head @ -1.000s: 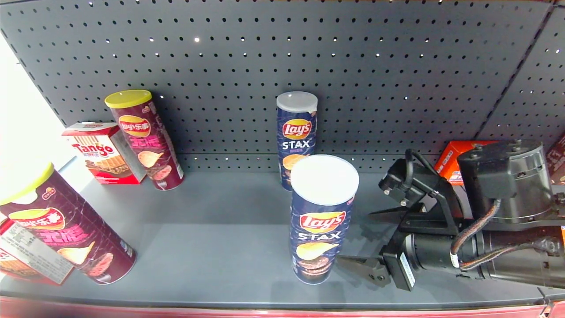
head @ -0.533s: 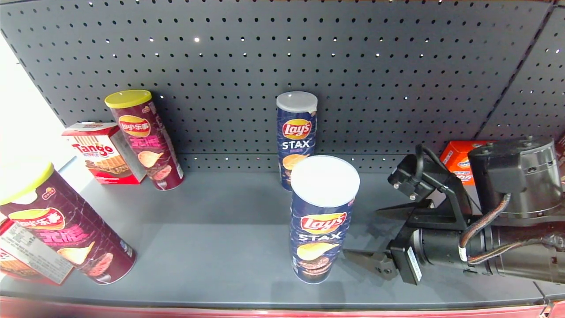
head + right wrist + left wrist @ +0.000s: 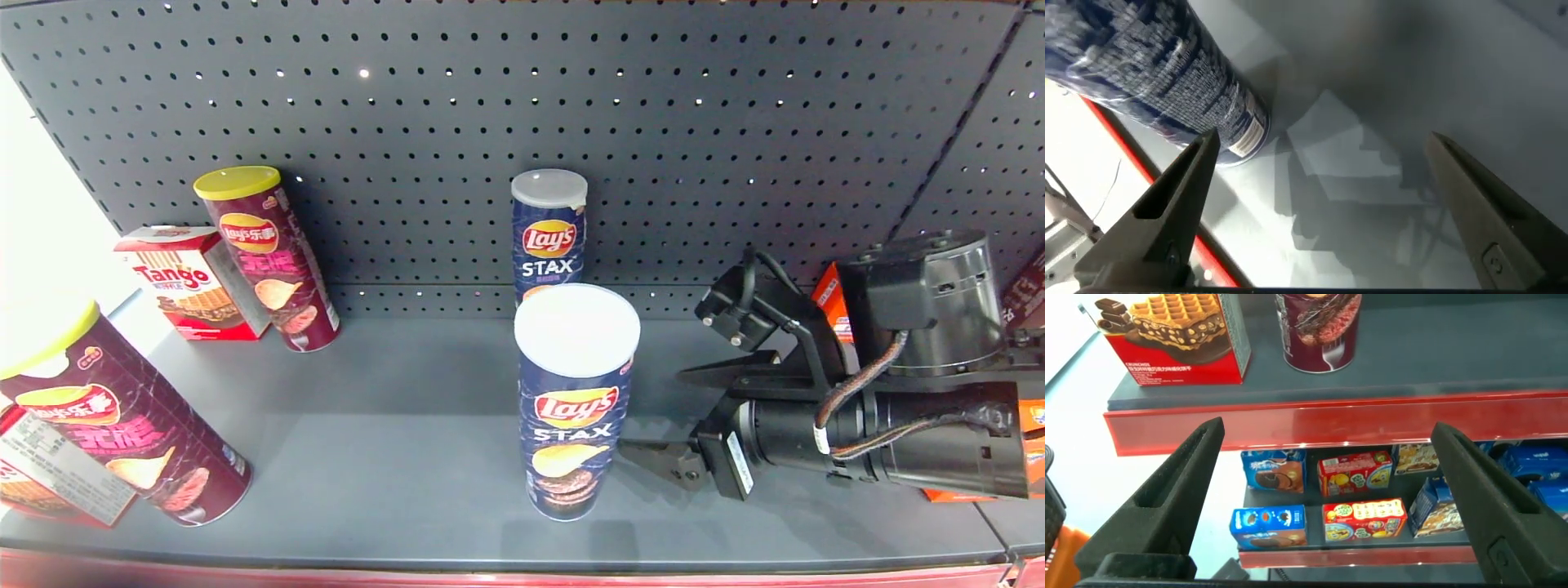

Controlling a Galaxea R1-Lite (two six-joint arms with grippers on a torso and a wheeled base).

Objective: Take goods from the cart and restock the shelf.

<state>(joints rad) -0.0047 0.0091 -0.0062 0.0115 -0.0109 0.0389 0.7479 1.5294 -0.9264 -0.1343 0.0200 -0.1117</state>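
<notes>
A dark grey shelf (image 3: 392, 457) with a perforated back panel (image 3: 653, 122) holds snack goods. A blue chip can with a white lid (image 3: 571, 408) stands upright near the shelf's front edge, about midway along it. A second blue can (image 3: 549, 237) stands straight behind it at the back edge, against the panel. The right gripper (image 3: 653, 412) lies low over the shelf just to the right of the front can, pointing toward it with its two dark fingers spread wide and nothing between them. The can is not between the fingers; it stands just beside the tip of the finger nearer the front edge, and contact there cannot be made out. In the right wrist view the same gripper (image 3: 1323, 137) is spread over bare shelf surface, with the front can (image 3: 1151, 82) off to one side. Toward the shelf's left end, a maroon can with a yellow lid (image 3: 265, 257) and a red waffle box (image 3: 184, 282) stand at the back, touching, and another maroon can (image 3: 122, 425) stands at the front left corner. An orange box (image 3: 829, 298) shows behind the right arm. The left gripper (image 3: 1327, 429) hangs below the shelf's red front lip (image 3: 1290, 420), fingers wide apart and empty, facing lower shelves of small boxes (image 3: 1360, 474).
</notes>
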